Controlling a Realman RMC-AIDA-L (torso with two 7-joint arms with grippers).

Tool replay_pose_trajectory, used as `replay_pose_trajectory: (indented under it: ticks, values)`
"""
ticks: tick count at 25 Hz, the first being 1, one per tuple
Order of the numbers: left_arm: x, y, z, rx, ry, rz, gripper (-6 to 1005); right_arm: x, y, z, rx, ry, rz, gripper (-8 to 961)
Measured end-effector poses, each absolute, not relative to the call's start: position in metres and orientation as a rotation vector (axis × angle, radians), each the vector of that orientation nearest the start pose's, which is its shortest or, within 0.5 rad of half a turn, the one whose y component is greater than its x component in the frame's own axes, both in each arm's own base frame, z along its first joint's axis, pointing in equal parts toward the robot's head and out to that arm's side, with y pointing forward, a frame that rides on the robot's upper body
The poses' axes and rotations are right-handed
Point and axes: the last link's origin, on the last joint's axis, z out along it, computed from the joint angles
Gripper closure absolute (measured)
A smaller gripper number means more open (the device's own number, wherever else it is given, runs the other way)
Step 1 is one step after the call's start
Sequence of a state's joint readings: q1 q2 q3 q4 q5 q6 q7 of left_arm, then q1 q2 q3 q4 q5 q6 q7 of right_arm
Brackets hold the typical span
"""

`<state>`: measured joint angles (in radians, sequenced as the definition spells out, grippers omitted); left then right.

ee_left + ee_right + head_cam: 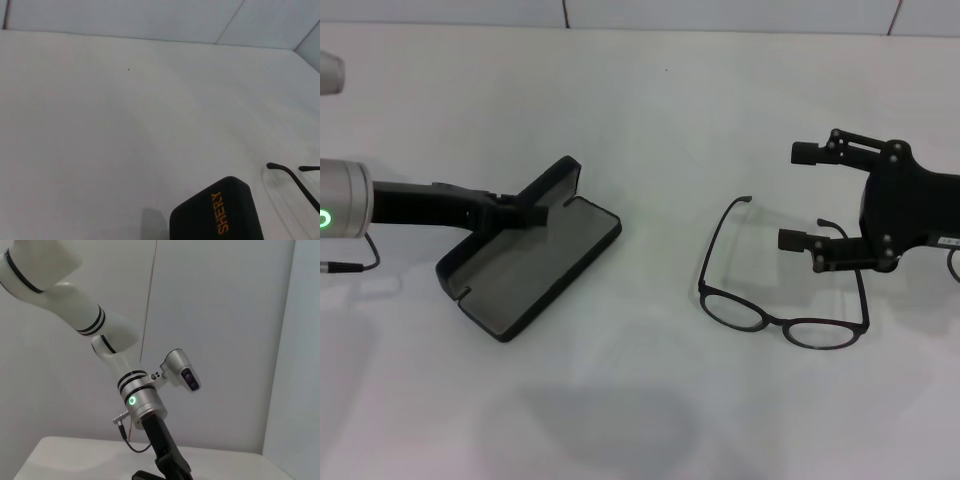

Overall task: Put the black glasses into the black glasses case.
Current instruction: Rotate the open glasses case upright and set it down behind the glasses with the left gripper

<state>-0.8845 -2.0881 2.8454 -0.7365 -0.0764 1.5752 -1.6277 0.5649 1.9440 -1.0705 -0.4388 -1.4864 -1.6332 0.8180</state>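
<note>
Black glasses case (pixel 217 212), orange "SHERY" lettering (pixel 219 213)

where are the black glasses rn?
In the head view the black glasses lie unfolded on the white table, on the robot's right, beside the right end effector and apart from the open black glasses case.

The head view looks down from above on the table (pixel 650 90). The left wrist view skims low and close over the case (pixel 217 212), facing the far wall. The right wrist view looks leftward, probably tilted upward, at the left arm (pixel 142 407), which the head view shares.
</note>
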Motion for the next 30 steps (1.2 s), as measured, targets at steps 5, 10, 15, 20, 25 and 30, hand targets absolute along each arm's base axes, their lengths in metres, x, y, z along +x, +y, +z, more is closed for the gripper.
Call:
replay_pose_trajectory:
  ticks: [5,10,15,20,25,30]
  values:
    - [-0.290,0.357,0.023,-2.526,-1.240,-0.328,465,0.235,0.328,0.008,-2.699,-0.162,0.924,84]
    - [-0.287,0.360,0.024,-2.549,-1.185,-0.319,542,0.234,0.327,0.007,-2.701,-0.173,0.926,84]
    - [-0.283,0.364,0.025,-2.583,-1.087,-0.311,634,0.234,0.322,0.006,-2.729,-0.208,0.933,83]
    - [-0.273,0.373,0.026,-2.614,-0.975,-0.301,784,0.240,0.312,0.005,-2.740,-0.250,0.937,83]
    - [-0.253,0.388,0.027,-2.666,-0.763,-0.296,789,0.244,0.307,0.005,-2.733,-0.256,0.933,84]
    - [-0.226,0.418,0.022,-2.675,-0.374,-0.207,794,0.246,0.300,-0.001,-2.750,-0.281,0.939,84]
